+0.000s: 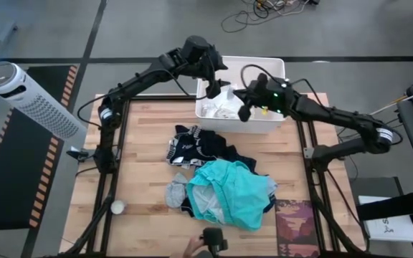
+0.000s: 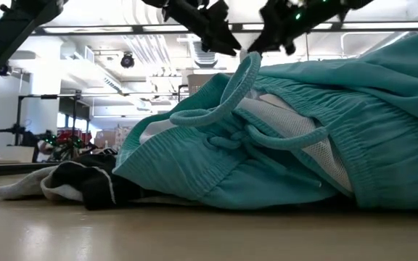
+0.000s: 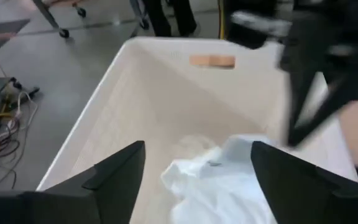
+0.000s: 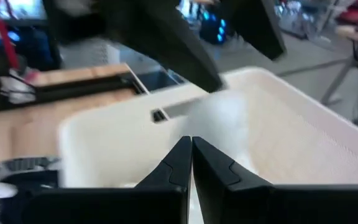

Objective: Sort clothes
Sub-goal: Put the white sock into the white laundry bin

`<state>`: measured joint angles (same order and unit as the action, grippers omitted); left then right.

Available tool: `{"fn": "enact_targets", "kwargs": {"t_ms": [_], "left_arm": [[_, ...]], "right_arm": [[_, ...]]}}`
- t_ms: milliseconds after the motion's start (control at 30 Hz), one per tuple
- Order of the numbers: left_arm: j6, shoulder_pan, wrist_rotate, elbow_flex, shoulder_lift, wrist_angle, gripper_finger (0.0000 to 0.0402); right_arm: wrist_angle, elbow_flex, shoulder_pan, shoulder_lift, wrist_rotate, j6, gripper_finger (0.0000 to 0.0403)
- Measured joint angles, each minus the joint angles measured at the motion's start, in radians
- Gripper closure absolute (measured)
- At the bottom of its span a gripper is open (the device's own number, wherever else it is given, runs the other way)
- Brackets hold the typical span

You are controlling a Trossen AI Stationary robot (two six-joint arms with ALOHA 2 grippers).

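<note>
A white bin [image 1: 274, 123] stands at the table's far edge with the large white garment [image 1: 219, 106] lying in it. My left gripper [image 1: 212, 89] hangs open over the bin. In the left wrist view its fingers [image 3: 114, 171] stand on either side of the white garment [image 3: 222, 183], above it. My right gripper [image 1: 246, 111] is shut and empty over the bin's middle [image 4: 190, 162]. On the table's middle lies a pile: the teal garment [image 1: 231, 192] on top, the navy one with white print [image 1: 192, 145] on its far side, and a grey piece [image 1: 176, 192] on its left.
A dark red patterned mat [image 1: 296, 226] lies flat at the near right. A small white round thing [image 1: 117, 207] sits at the near left. A white tower fan [image 1: 31, 100] lies off the table's left side. Bare wood shows left of the pile.
</note>
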<state>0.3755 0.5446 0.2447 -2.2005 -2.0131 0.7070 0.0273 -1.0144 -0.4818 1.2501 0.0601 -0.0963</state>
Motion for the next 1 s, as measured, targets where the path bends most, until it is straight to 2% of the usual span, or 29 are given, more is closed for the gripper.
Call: {"fn": "enact_targets", "kwargs": {"t_ms": [267, 600, 800, 1000], "left_arm": [[0.005, 0.000, 0.006, 0.003, 0.064, 0.019, 0.0087], [0.003, 0.001, 0.033, 0.057, 0.158, 0.024, 0.0116], [0.000, 0.002, 0.048, 0.234, 0.272, -0.075, 0.0137], [-0.040, 0.003, 0.103, 0.558, 0.454, -0.389, 0.0148]], "right_arm": [[0.062, -0.072, -0.076, 0.189, -0.012, 0.012, 0.0403], [0.268, -0.190, -0.133, 0.422, -0.037, 0.049, 0.0403], [0.295, -0.197, -0.134, 0.509, -0.071, 0.065, 0.0403], [0.308, -0.197, -0.135, 0.556, -0.070, 0.075, 0.0403]]}}
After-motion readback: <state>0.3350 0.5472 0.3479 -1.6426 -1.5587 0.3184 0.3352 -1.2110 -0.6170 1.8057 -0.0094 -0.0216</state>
